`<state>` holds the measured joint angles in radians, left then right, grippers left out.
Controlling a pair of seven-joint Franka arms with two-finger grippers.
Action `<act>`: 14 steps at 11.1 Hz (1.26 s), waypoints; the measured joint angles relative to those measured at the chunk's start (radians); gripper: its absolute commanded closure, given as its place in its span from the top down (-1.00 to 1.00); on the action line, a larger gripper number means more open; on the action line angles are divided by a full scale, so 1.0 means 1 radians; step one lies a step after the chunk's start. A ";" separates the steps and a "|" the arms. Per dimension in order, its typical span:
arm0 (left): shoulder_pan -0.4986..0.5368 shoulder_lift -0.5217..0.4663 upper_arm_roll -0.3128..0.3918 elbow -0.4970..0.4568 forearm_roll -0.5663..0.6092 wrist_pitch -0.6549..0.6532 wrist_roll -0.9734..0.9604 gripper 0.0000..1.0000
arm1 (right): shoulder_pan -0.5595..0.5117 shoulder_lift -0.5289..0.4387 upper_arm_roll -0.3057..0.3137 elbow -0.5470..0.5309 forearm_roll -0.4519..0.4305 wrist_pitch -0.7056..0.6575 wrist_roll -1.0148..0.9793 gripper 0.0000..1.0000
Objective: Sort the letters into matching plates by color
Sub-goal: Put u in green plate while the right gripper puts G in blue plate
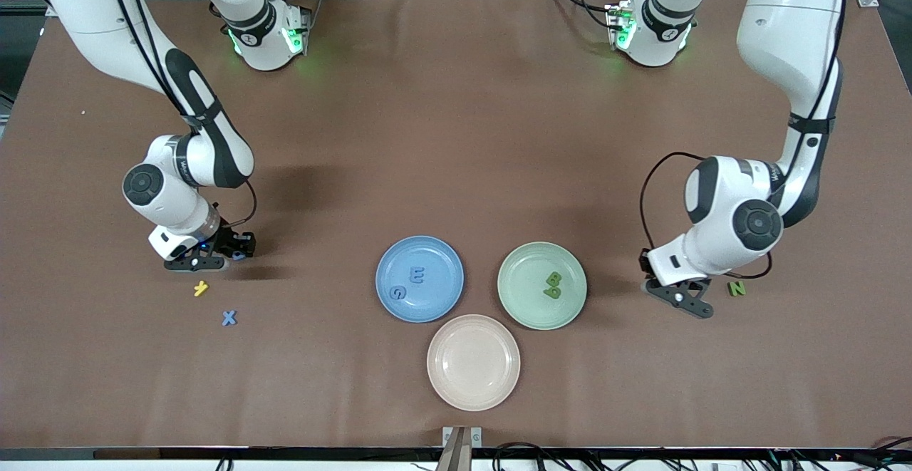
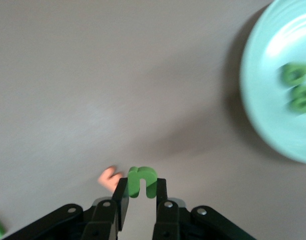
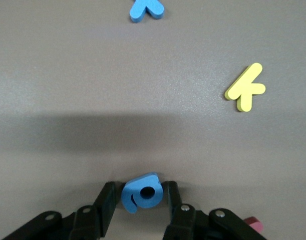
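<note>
Starting at the right arm's end of the table, the right gripper sits low at the tabletop with its fingers closing around a blue letter. The letter is not yet held, so if you lift now the piece may stay behind. A yellow letter and a blue X lie nearer the front camera, apart from the gripper. A red piece shows just beside one finger, and a low sweep could drag it along. At mid-table, the blue plate already holds two blue letters. The green plate beside it holds two green letters. The cream-pink plate lies nearest the camera and touches or nearly touches both, so a release off centre could land a letter in it. At the left arm's end, the left gripper is clamped on a green letter, held by its lower part only. A pink letter lies just beside one finger and may be nudged. A green N waits on the table nearby, not yet sorted.
</note>
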<state>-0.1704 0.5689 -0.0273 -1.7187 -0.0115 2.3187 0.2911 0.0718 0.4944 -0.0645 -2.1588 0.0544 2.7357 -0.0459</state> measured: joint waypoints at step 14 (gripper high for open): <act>-0.262 0.133 -0.057 0.140 0.000 -0.006 -0.490 -0.47 | 0.026 -0.004 0.018 0.157 0.002 -0.163 0.083 -0.57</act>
<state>-0.4322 0.7021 -0.0840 -1.5787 -0.0115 2.3124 -0.1988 0.0975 0.4905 -0.0463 -2.0023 0.0564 2.5729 0.0369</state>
